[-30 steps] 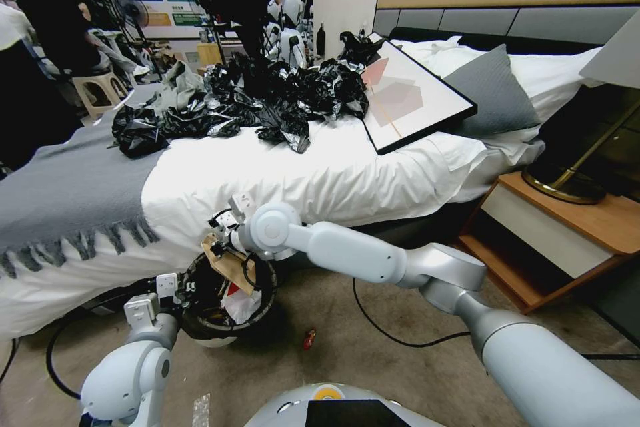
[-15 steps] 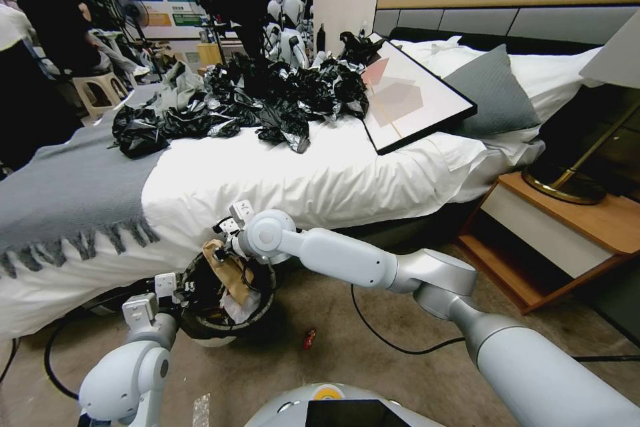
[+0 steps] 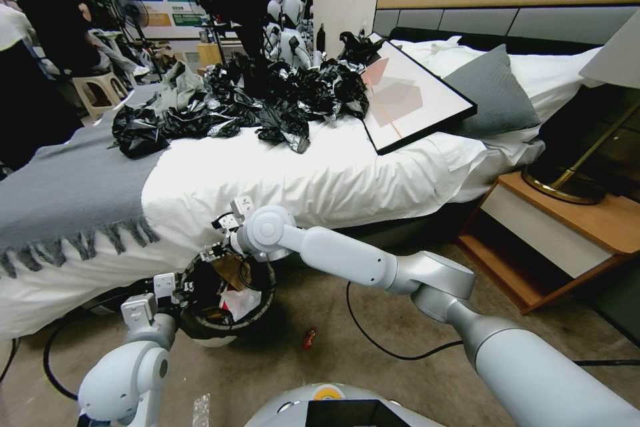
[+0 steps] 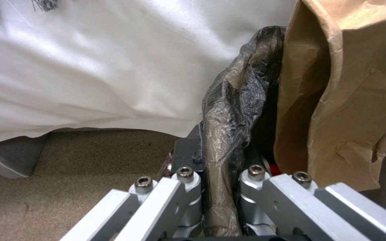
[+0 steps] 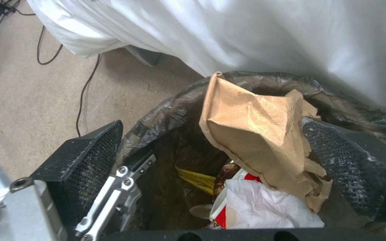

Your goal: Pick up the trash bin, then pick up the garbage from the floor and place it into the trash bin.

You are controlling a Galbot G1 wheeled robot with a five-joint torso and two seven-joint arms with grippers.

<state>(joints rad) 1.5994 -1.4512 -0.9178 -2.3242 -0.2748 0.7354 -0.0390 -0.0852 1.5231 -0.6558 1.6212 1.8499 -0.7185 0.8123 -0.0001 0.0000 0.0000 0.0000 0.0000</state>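
The trash bin [image 3: 200, 330], white with a dark bag folded over its rim, sits low beside the bed. My left gripper [image 3: 180, 288] is shut on its rim; the left wrist view shows that gripper [image 4: 219, 190] pinching the bag fold [image 4: 233, 110]. My right gripper [image 3: 217, 255] hangs just over the bin's mouth, open. In the right wrist view its pads [image 5: 85, 157] stand wide apart around a brown paper bag [image 5: 255, 130] that leans inside the bin [image 5: 166, 110]. Under it lie a white tissue [image 5: 269, 207] and a yellow wrapper [image 5: 197, 179]. A small red wrapper [image 3: 309, 338] lies on the floor.
The white-sheeted bed [image 3: 320, 180] overhangs the bin, bearing a grey blanket [image 3: 67, 193], a heap of black plastic sheeting [image 3: 267, 100] and a framed picture [image 3: 413, 100]. A wooden nightstand [image 3: 560, 240] stands to the right. A black cable [image 3: 393, 340] trails over the carpet.
My right gripper has stayed over the bin's mouth and let go of the brown paper bag, which now sits lower inside the bin. The left gripper has kept its hold.
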